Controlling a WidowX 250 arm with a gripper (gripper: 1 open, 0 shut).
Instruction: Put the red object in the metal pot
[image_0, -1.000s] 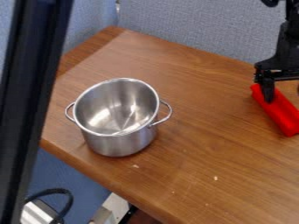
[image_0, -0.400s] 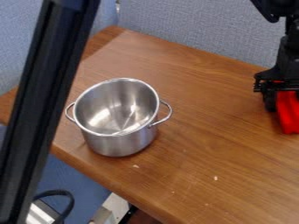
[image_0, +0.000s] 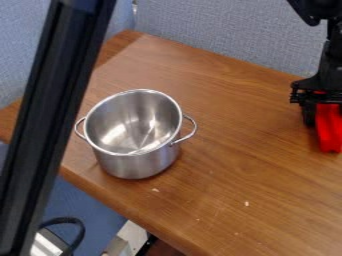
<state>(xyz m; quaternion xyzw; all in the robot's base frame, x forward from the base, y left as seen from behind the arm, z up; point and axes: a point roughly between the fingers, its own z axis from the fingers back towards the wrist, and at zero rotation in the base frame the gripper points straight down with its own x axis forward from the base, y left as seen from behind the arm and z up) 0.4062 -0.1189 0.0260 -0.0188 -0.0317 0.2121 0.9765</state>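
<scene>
Lowering over red object (image_0: 327, 129), gripper (image_0: 317, 100) lower than before (finger spread unclear), metal pot (image_0: 134, 132) unmoved

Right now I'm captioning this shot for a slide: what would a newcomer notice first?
First the shiny metal pot, standing empty on the wooden table left of centre. Next the bright red object at the right edge, with the black gripper down over its far end, jaws straddling it. A dark out-of-focus bar slants down the left side, close to the camera.
</scene>
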